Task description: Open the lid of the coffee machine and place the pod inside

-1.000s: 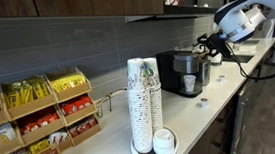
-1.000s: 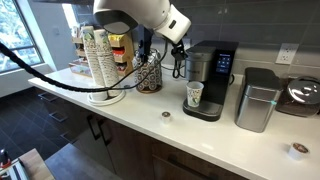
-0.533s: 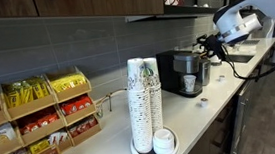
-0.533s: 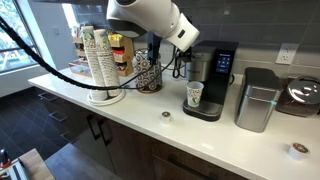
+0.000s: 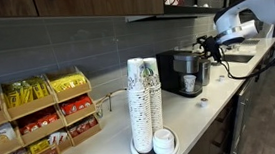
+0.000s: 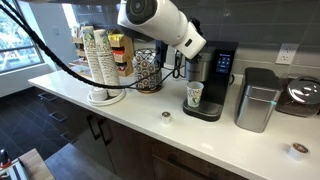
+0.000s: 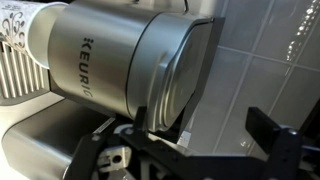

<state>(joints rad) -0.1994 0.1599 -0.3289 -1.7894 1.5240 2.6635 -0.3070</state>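
Tool [image 6: 182, 66] nearer coffee machine [image 6: 212, 62]; cup [image 6: 194, 95] in bay [image 6: 208, 93].

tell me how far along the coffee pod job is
Nothing looks done yet: the lid of the coffee machine sits closed. In hand: the open, empty gripper hovers beside the machine's top. Left: lifting the lid, then fetching and loading the pod, possibly the small round item on the counter.

Both exterior views are soft but evenly lit; the window [image 6: 18, 45] blows out in an exterior view. My wrist view's dimmer, with glare streaks across the wall tiles.
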